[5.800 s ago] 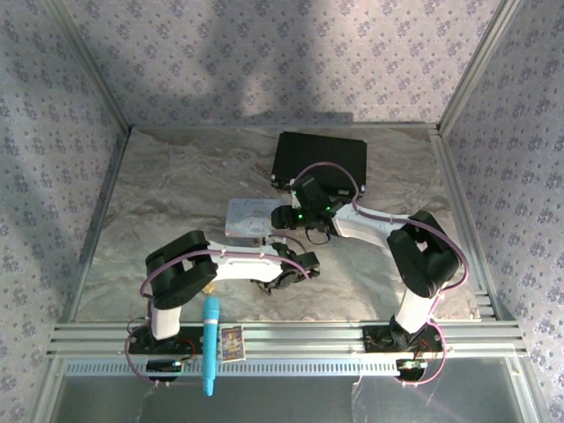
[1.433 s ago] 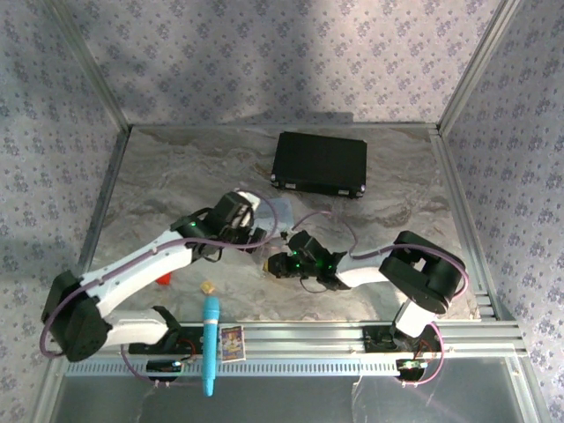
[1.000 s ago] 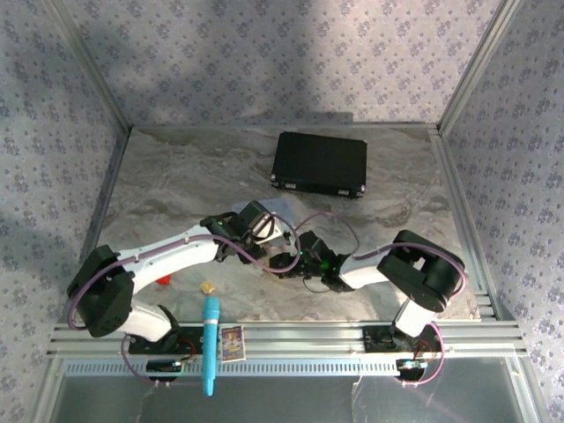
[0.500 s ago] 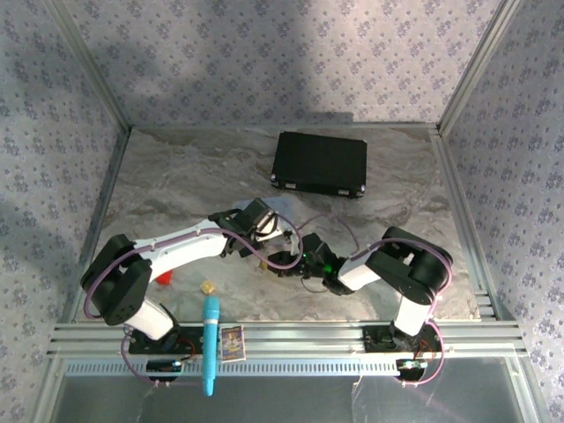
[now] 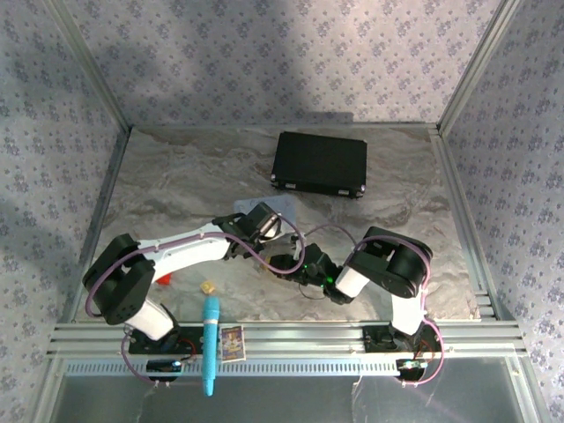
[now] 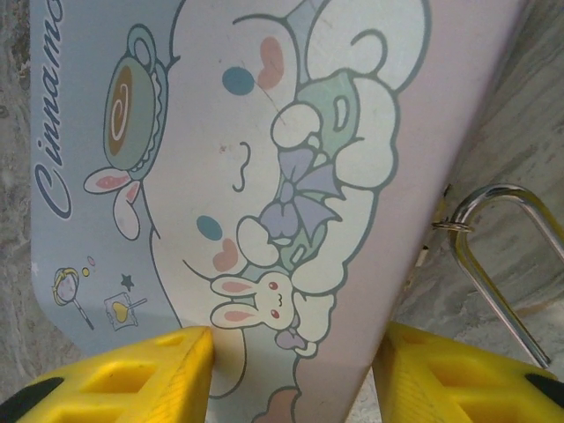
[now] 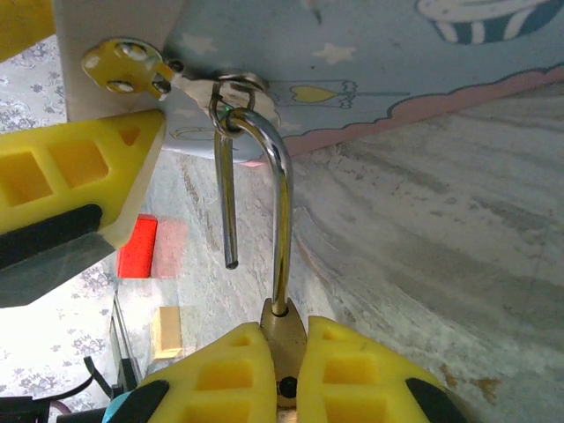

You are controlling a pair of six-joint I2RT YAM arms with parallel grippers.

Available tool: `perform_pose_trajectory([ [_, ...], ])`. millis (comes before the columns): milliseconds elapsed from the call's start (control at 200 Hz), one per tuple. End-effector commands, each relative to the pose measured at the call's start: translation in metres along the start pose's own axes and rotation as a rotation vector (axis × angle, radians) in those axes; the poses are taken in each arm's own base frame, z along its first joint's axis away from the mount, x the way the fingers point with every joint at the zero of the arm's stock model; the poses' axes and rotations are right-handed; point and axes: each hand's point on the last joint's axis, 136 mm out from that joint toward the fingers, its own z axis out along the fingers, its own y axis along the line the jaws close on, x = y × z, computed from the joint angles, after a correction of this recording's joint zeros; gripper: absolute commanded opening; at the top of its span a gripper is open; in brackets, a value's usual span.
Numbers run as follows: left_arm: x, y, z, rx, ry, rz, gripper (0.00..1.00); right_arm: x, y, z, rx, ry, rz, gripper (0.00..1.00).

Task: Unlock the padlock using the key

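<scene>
Padlock (image 7: 283, 339) (tiny brass, silver shackle sprung open) hangs through the pastel cartoon-printed tin (image 6: 264, 132) hasp ring (image 7: 233, 88). Right gripper (image 7: 284, 352) clenches it and left gripper (image 6: 295, 352) grasps the tin. A crooked pull could snag the shackle.

One overhead, two close wrist views.
Top camera looks down from behind the arms (image 5: 176, 250) over the whole desk (image 5: 176, 176); both wrist cameras sit close against the pastel tin (image 6: 264, 132), sharing the padlock (image 7: 282, 331).

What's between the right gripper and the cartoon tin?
In the right wrist view, the padlock: the right gripper pinches its brass end, and its silver shackle hooks through the latch ring on the tin.
</scene>
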Motion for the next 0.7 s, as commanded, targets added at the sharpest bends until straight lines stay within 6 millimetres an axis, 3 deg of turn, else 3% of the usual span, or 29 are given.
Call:
perform_pose_trajectory([
  [0,0.043,-0.059,0.021,0.213,0.134,0.062,0.49,0.01,-0.051,-0.012,0.186,0.002,0.038,0.0],
  [695,0.046,-0.065,0.02,0.218,0.14,0.088,0.51,-0.032,-0.038,-0.008,0.06,-0.199,0.329,0.0],
])
